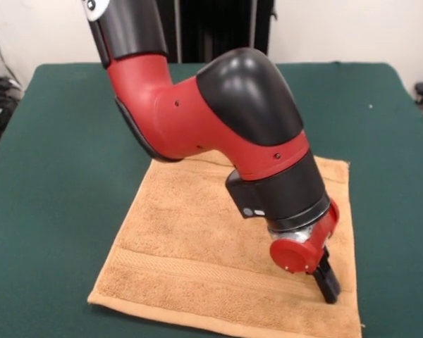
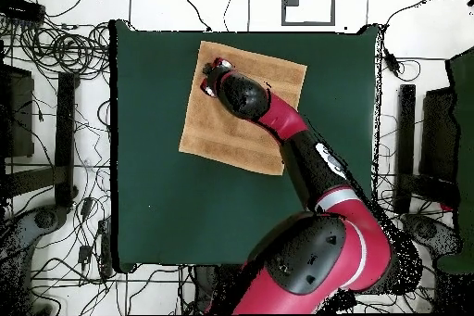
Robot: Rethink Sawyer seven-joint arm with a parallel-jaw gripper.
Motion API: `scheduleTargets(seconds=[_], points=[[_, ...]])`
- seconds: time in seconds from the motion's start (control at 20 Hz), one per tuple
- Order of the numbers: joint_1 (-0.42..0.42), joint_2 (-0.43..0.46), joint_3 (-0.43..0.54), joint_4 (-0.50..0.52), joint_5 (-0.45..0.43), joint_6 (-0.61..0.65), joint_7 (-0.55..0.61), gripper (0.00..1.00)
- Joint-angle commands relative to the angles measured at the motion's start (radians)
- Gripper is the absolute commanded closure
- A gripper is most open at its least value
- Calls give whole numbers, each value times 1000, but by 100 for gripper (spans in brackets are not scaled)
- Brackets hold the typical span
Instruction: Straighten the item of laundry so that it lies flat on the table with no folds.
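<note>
Tan-orange terry, the towel (image 1: pixel 218 246) lies spread out on the dark green table (image 1: pixel 56 176), and the gripper (image 1: pixel 327 280) comes down onto it close to one corner. From the front view only a single dark block of finger shows below the red wrist, its tip meeting the pile — whether the jaws stand apart or together I cannot tell, nor whether any cloth is caught between them. That view does show the woven flat band running along the towel's near edge and the cloth looking smooth where the arm leaves it uncovered; the far edge is partly hidden behind the red and black arm. The overhead view gives what the front cannot: the whole towel (image 2: pixel 243 113) is roughly square, turned slightly askew to the table's sides, sitting in the half of the table (image 2: pixel 167 201) away from the robot's base, near that far edge, with the gripper (image 2: pixel 212 75) near the towel's far corner. Broad green cloth lies open on both sides and toward the base — the arm crosses it on a slant.
</note>
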Motion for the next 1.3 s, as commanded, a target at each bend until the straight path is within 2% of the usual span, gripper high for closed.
scheduleTargets(seconds=[0.05, 0.25, 0.6, 0.8, 0.95, 1.15, 1.3], points=[[57, 74, 57, 82, -54, -49, 205, 100], [56, -21, 19, 161, -57, -4, 234, 100], [109, -169, -98, 209, -59, 51, 282, 100], [116, -328, -110, 264, 11, 185, 318, 100], [128, -410, -132, 249, 51, 308, 329, 100], [111, -471, -161, 217, 42, 433, 293, 100], [97, -469, -183, 221, 10, 442, 269, 100]])
